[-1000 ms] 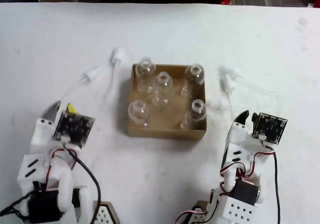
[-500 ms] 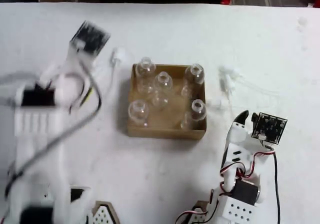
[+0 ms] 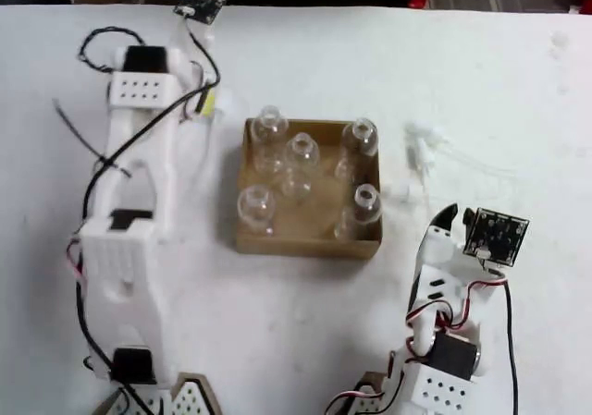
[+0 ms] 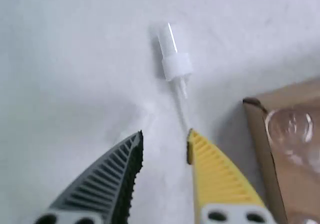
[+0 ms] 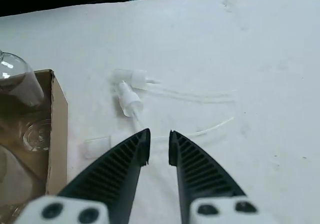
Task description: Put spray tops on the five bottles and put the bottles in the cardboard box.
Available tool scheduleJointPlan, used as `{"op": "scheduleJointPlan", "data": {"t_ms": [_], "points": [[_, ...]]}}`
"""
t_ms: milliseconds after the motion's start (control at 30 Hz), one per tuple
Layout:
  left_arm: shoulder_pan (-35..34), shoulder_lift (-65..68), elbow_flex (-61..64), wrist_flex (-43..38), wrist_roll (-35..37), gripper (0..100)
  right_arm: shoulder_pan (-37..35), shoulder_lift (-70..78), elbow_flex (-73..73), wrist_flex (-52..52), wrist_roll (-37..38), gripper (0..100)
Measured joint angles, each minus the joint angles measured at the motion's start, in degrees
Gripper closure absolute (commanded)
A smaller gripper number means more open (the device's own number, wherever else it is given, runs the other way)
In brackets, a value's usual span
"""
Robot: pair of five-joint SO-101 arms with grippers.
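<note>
Looking through the left wrist camera, I am seeing the left gripper [image 4: 165,136] hanging over the white table [image 4: 65,59]. Its gray and yellow fingers are spread apart, holding nothing. 1 spray top [image 4: 173,57] is lying just ahead of the tips, with its thin tube reaching toward the yellow finger. It is near a corner of the cardboard box [image 3: 305,246]. 5 bottles [image 3: 301,152] are standing in the box, all without tops. The right gripper [image 5: 157,136] is sitting by the box's other side, its fingers a little apart, pinching nothing. 3 more spray tops [image 5: 129,102] are lying in front of it.
</note>
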Motion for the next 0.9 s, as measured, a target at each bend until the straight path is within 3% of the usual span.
{"op": "scheduleJointPlan", "data": {"t_ms": [233, 400, 633, 900], "points": [[0.1, 23.1, -27.1, 0.0, 9.1, 81, 0.0, 0.0, 0.0, 0.0, 0.0, 94.7], [0.4, 35.5, -43.4, 0.0, 12.0, 81, -0.2, 0.0, 0.0, 0.0, 0.0, 94.7], [0.5, 38.9, -43.8, -7.4, 12.5, 82, -0.2, 0.0, 0.0, 0.0, 0.0, 94.6], [2.7, 39.3, -43.2, -8.3, 12.5, 85, -0.2, 0.0, 0.0, 0.0, 0.7, 94.8]]}}
